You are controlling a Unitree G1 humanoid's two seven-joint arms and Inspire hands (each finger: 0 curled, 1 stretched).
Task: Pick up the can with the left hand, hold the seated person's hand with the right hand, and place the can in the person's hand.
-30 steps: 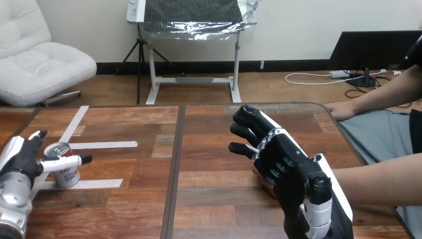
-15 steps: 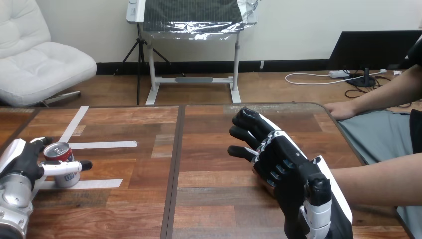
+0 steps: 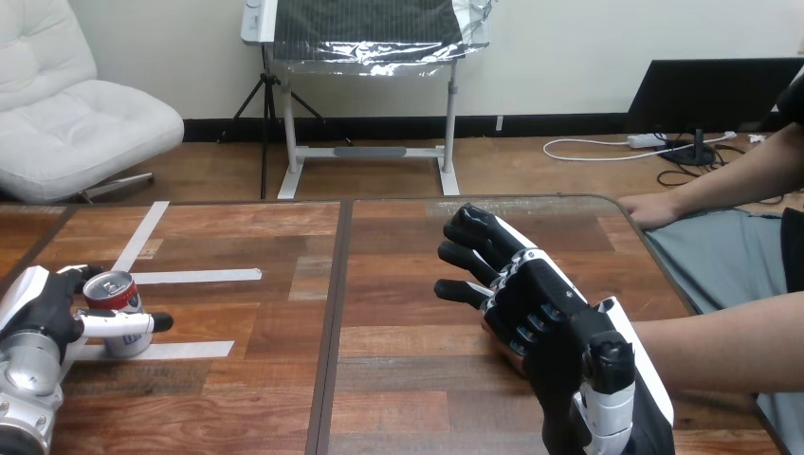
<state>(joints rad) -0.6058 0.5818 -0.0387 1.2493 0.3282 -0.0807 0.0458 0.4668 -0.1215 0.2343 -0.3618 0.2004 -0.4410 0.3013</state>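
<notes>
Closing further, the left hand (image 3: 40, 315) is around the can (image 3: 114, 292) on the table (image 3: 398, 242); right hand (image 3: 542, 318) hold unclear.

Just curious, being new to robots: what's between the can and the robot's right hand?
In the head view, nothing stands between the can and the right hand: just white tape strips and bare table.

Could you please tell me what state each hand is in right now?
Left hand: partly closed around the can.
Right hand: over the person's hand; whether it grips cannot be told.
</notes>
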